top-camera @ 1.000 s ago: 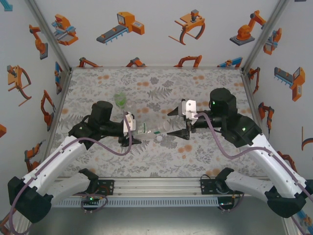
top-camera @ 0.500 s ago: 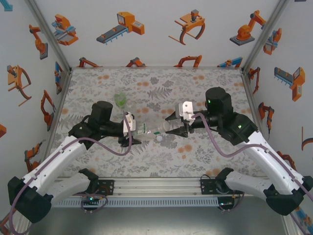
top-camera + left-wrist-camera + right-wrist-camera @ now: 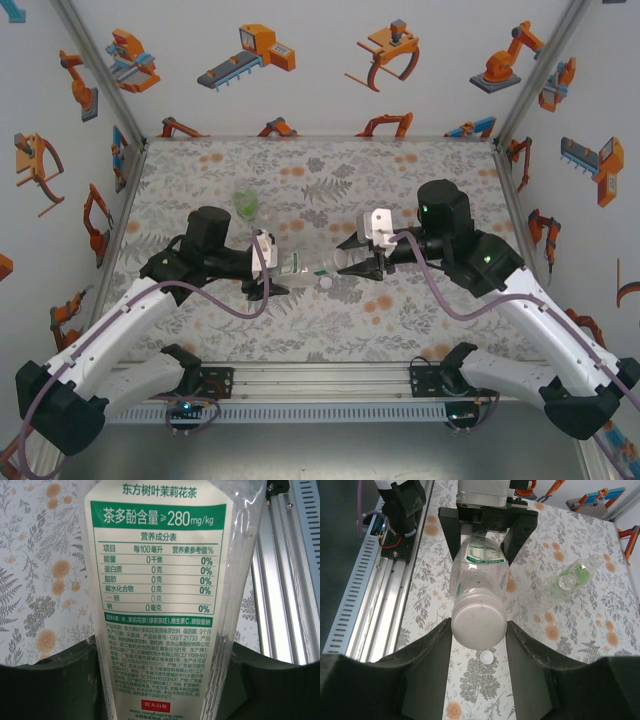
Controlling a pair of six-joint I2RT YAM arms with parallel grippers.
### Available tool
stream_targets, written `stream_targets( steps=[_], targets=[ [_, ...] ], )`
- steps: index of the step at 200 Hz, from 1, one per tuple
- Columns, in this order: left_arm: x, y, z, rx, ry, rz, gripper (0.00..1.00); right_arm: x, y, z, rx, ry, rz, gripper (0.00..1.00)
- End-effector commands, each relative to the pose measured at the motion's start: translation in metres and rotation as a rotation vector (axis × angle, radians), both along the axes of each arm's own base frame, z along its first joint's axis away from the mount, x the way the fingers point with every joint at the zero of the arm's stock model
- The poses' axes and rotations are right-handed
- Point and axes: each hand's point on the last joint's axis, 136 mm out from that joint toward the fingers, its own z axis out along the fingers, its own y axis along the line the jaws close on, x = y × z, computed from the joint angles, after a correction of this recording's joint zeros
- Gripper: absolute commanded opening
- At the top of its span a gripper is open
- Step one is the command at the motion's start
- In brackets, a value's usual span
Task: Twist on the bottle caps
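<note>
A clear bottle with a pale green-printed label [image 3: 315,266] hangs level above the table between both arms. My left gripper [image 3: 268,265] is shut on its labelled body [image 3: 160,580], dark fingers [image 3: 55,690] pressing both sides. My right gripper [image 3: 479,630] is closing on the bottle's capped end. The mouth end of this bottle is capped. One small white cap [image 3: 486,655] lies on the table under the bottle, also seen from above as cap [image 3: 325,284]. A green-tinted bottle [image 3: 246,205] rests farther back; it is the green bottle [image 3: 576,571] beside a clear bottle [image 3: 551,590].
The aluminium rail [image 3: 370,595] with the arm mounts runs along the table's near edge, also seen as rail [image 3: 285,595]. Enclosure walls with orange robot stickers [image 3: 250,55] surround the floral table mat [image 3: 330,170].
My right gripper has barely moved, and its jaws have been closing on the bottle's capped end. The left gripper and the bottle have stayed put.
</note>
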Motion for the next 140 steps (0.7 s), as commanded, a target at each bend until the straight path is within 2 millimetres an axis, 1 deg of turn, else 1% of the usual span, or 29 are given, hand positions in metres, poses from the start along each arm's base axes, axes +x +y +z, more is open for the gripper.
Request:
stream_targets(
  steps=[1, 17, 25, 36, 46, 54, 56, 77, 104, 107, 119, 130, 140],
  targets=[
    [-0.005, -0.002, 0.018, -0.040, -0.034, -0.037, 0.00, -0.008, 0.003, 0.004, 0.026, 0.008, 0.038, 0.37],
    [-0.003, -0.001, 0.017, -0.034, -0.038, -0.026, 0.00, -0.006, 0.003, 0.006, 0.032, 0.027, 0.023, 0.29],
    [-0.001, -0.001, 0.016, -0.026, -0.040, -0.016, 0.00, -0.003, 0.004, 0.007, 0.036, 0.048, 0.003, 0.23],
    [0.003, 0.000, 0.015, -0.015, -0.053, 0.006, 0.00, 0.003, 0.004, 0.008, 0.046, 0.080, -0.041, 0.17],
    [0.008, 0.001, 0.014, -0.004, -0.066, 0.031, 0.00, 0.010, 0.005, 0.009, 0.056, 0.110, -0.085, 0.10],
    [0.012, 0.002, 0.014, 0.002, -0.079, 0.057, 0.00, 0.016, 0.006, 0.010, 0.074, 0.145, -0.123, 0.01],
    [0.014, 0.002, 0.014, 0.005, -0.080, 0.064, 0.00, 0.016, 0.006, 0.010, 0.077, 0.150, -0.127, 0.00],
    [0.027, 0.006, 0.012, 0.024, -0.111, 0.138, 0.00, 0.029, 0.008, 0.013, 0.158, 0.261, -0.207, 0.00],
    [0.038, 0.009, 0.011, 0.040, -0.137, 0.194, 0.00, 0.044, 0.006, 0.012, 0.254, 0.447, -0.317, 0.00],
    [0.039, 0.010, 0.010, 0.042, -0.138, 0.201, 0.00, 0.045, 0.005, 0.013, 0.261, 0.449, -0.325, 0.00],
    [0.041, 0.010, 0.010, 0.044, -0.144, 0.215, 0.00, 0.053, 0.002, 0.009, 0.288, 0.536, -0.388, 0.00],
    [0.043, 0.011, 0.010, 0.047, -0.149, 0.221, 0.00, 0.057, -0.001, 0.006, 0.302, 0.582, -0.425, 0.00],
    [0.044, 0.011, 0.011, 0.045, -0.153, 0.229, 0.00, 0.063, -0.003, 0.000, 0.306, 0.636, -0.475, 0.00]
  ],
)
